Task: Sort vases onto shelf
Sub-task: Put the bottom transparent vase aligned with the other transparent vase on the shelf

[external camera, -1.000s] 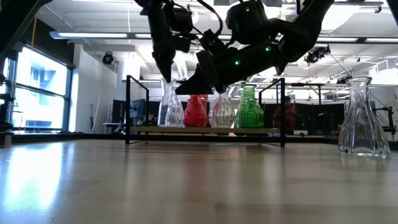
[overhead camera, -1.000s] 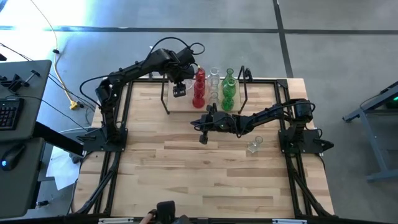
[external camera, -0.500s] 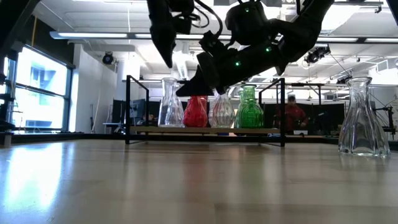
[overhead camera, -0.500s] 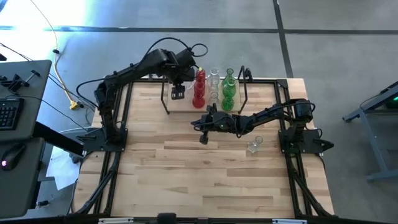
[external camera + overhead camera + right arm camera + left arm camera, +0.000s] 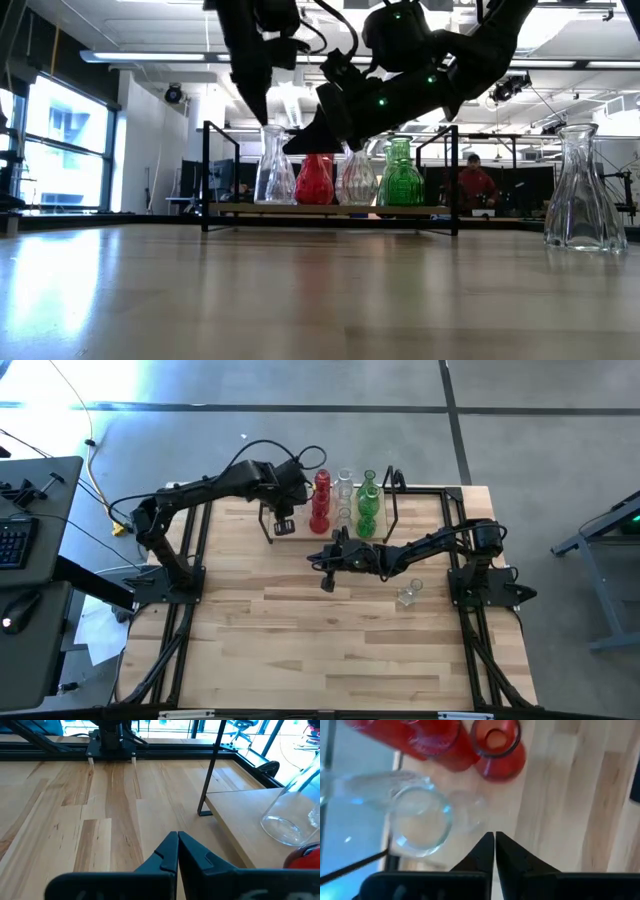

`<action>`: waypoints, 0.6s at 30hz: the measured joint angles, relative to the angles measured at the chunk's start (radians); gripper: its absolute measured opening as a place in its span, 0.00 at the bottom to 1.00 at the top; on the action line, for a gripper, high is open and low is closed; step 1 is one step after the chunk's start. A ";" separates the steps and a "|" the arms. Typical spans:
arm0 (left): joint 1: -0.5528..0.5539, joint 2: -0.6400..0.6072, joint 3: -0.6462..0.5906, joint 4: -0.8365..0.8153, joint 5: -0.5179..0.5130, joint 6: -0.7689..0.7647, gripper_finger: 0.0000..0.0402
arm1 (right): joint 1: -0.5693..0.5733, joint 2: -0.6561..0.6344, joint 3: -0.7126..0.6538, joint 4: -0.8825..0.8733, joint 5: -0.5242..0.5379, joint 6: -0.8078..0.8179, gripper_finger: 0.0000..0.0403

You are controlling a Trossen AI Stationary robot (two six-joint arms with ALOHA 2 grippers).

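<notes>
The left gripper [image 5: 283,526] hung with its fingers pressed together on nothing, just above the left end of the shelf [image 5: 300,532], beside the open mouth of a clear vase [image 5: 418,822] standing there. Beside that one stood a red vase [image 5: 315,181], then another clear one [image 5: 357,178] and a green vase [image 5: 401,175], all upright in a row on the board between its black wire end frames.

The right gripper [image 5: 325,582] was also closed and empty, held low over the table in front of the shelf.

Well apart from the rest, one clear vase [image 5: 407,595] stood alone on the tabletop [image 5: 300,650] near the right arm's base, not yet shelved.

I judged these to be light, rigid and brittle, with slick glass that gives little purchase. The round belly would slip out of the fingers; the narrow neck under the flared lip looked the safest hold, taken gently and kept upright.
</notes>
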 joint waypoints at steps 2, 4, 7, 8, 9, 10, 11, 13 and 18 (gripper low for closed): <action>0.000 0.000 -0.037 0.043 0.039 -0.006 0.02 | 0.000 0.000 0.000 0.003 0.000 0.000 0.00; 0.000 0.006 -0.063 0.062 0.053 -0.008 0.02 | 0.000 0.000 0.000 0.003 0.000 0.000 0.00; 0.000 0.009 -0.101 0.110 0.011 -0.015 0.00 | 0.000 0.000 0.000 0.006 0.000 0.000 0.00; 0.000 0.009 -0.109 0.128 -0.006 -0.017 0.00 | 0.000 0.000 0.000 0.007 0.000 0.000 0.00; 0.000 0.009 -0.117 0.148 -0.018 -0.018 0.00 | 0.000 0.000 0.000 0.009 0.000 0.000 0.00; 0.002 0.009 -0.123 0.160 -0.024 -0.023 0.00 | 0.000 0.000 0.000 0.010 0.000 0.000 0.00; 0.003 0.009 -0.130 0.172 -0.030 -0.025 0.00 | 0.000 0.000 0.000 0.011 0.000 0.000 0.00; 0.006 0.009 -0.140 0.192 -0.052 -0.027 0.00 | 0.000 0.000 0.000 0.011 0.000 0.000 0.00; 0.014 0.009 -0.161 0.240 -0.086 -0.028 0.00 | 0.000 0.000 0.000 0.011 0.000 0.000 0.00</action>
